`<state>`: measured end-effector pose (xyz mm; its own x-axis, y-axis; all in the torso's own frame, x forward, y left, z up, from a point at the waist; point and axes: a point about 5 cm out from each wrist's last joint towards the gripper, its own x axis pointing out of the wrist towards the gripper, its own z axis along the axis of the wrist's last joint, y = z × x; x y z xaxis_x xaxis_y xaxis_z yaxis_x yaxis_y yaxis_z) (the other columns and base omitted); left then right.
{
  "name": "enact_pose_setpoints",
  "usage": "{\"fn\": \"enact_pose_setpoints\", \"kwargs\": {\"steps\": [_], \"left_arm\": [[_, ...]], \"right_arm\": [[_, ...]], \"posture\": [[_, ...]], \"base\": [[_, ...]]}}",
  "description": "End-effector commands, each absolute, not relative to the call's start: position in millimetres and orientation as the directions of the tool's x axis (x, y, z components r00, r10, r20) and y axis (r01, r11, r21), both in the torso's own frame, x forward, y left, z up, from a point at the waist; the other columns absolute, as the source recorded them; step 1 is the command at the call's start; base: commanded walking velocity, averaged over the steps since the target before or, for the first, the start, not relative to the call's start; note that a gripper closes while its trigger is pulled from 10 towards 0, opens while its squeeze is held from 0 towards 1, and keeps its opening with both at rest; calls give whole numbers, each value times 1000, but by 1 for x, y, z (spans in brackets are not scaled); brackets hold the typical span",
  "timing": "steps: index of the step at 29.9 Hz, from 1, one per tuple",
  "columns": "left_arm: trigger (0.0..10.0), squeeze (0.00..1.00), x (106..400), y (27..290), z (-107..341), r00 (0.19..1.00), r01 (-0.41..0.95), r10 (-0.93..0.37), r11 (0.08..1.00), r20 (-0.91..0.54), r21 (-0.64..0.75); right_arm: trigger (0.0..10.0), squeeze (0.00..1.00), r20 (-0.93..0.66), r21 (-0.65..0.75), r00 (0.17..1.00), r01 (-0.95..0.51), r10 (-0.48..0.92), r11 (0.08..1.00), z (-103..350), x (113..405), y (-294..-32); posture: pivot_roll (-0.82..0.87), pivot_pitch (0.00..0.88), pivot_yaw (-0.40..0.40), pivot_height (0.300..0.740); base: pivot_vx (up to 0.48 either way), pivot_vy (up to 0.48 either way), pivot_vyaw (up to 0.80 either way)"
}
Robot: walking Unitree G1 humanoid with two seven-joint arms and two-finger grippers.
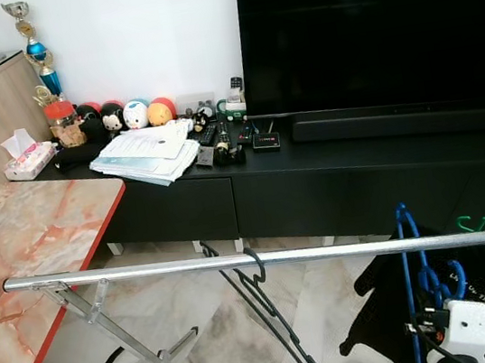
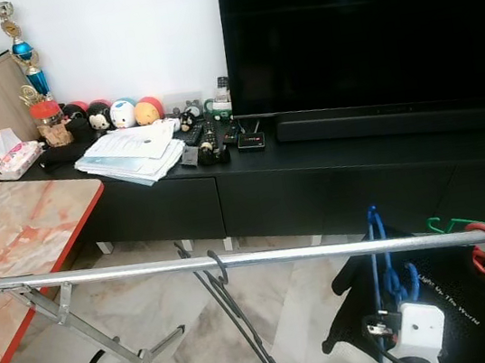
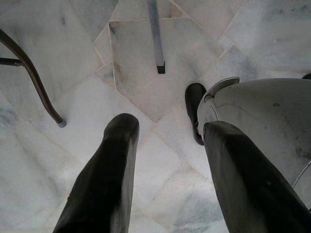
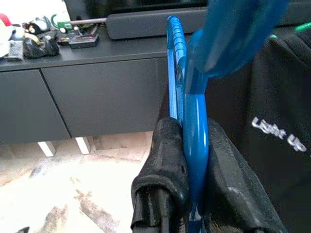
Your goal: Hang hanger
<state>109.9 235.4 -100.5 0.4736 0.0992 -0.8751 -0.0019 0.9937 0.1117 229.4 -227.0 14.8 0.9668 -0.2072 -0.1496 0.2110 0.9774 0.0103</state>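
Hanger (image 4: 192, 111), blue, pinched by right tool (image 4: 189, 194) below rail (image 1: 263, 258); its hook, apparently unseated, may miss.

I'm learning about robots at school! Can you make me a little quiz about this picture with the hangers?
1. True or false: the right gripper is shut on the blue hanger.
2. What already hangs by its hook on the metal rail, near the middle?
A. a black hanger
B. a yellow towel
C. a pink hat
3. Fill in: the left gripper is open and points down at the marble ____.

Key
1. True: the black fingers press on both sides of the blue hanger.
2. A: the black hanger is hooked over the rail.
3. Floor.
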Motion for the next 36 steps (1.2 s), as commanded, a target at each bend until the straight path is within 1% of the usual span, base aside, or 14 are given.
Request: {"fn": "enact_pose_setpoints", "kwargs": {"steps": [1,9,16,23,25,28,34,36], "left_arm": [[10000,0,108,237,-101,468,7,102,993,-878,119],[10000,0,108,238,-101,467,4,105,993,-878,121],[10000,0,108,237,-101,468,5,104,993,-878,120],[10000,0,107,237,-101,466,3,107,993,-878,122],[10000,0,107,238,-101,465,1,107,993,-879,122],[10000,0,107,238,-101,464,1,108,992,-879,123],[10000,0,107,237,-101,463,4,105,993,-880,121],[10000,0,107,237,-101,462,5,104,993,-881,120]], "right_arm": [[10000,0,-131,4,975,180,-178,984,22,238,-225],[10000,0,-135,-14,984,112,-113,994,26,247,-223],[10000,0,-140,-26,990,17,-20,1000,29,260,-215],[10000,0,-151,-31,989,-10,5,999,32,268,-212],[10000,0,-177,-37,984,-29,22,999,30,271,-210],[10000,0,-206,-1,978,-20,19,1000,30,275,-208],[10000,0,-232,-22,972,-57,50,998,29,278,-203],[10000,0,-285,-25,958,-49,40,998,23,276,-203]], "posture": [[-3,0,19,740],[2,0,18,740],[9,0,18,740],[12,0,20,740],[14,0,20,740],[15,0,20,740],[16,0,20,740],[16,0,20,740]], "base": [[0,0,0],[0,0,0],[0,0,0],[0,0,0],[0,0,0],[0,0,0],[0,0,0],[0,0,0]]}}
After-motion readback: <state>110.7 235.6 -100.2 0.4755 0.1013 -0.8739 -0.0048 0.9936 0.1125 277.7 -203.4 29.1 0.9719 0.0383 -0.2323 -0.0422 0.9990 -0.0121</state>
